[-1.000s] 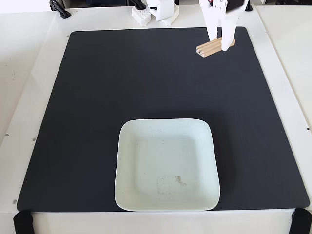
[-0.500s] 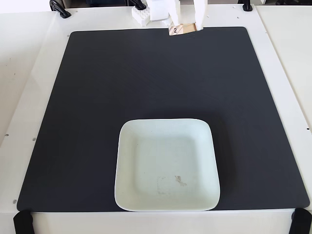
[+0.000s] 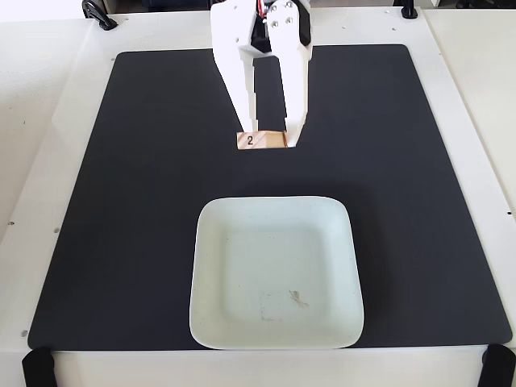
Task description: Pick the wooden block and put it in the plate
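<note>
Most of my arm is cut off at the far edge of the fixed view, so I only see the white wrist section and the two long fingers reaching toward the near side. My tool (image 3: 269, 139) has its fingers clamped on the wooden block (image 3: 260, 140), one finger (image 3: 247, 105) on the left and the other on the right. The block's far part is hidden behind those fingers; what shows is its near end face, light tan, with a black "2" printed on it. The right finger covers the block's right end, so I cannot make out how far the block runs under it. Whether the block is touching the black mat (image 3: 121, 201) or hanging just above it, I cannot tell from this angle.

The fingers point down and toward the near side, spread by the width of the block, with a dark gap of mat showing between them above it. A bit of red wiring shows at the top of the wrist.

The block sits over the mat, beyond the far rim of the plate (image 3: 210, 266) and apart from it, roughly in line with the plate's middle. The plate lies on the near half of the mat, pale mint-white, with faint scuffs near its centre. The mat rests on the white counter (image 3: 40, 121).
</note>
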Robot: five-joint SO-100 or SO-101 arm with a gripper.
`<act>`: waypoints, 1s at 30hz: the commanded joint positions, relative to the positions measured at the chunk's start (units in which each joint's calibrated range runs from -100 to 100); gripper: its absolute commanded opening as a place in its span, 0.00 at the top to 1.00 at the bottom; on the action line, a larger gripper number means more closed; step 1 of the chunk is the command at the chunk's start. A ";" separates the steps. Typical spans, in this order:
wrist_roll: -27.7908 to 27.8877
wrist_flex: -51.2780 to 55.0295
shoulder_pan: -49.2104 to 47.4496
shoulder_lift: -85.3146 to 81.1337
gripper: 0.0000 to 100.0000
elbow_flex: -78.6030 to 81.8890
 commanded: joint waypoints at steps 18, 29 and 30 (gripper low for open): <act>3.50 -1.10 3.97 27.25 0.99 -31.03; 3.39 -1.10 5.54 32.67 0.99 -37.96; 3.39 -1.10 5.54 32.84 0.99 -37.96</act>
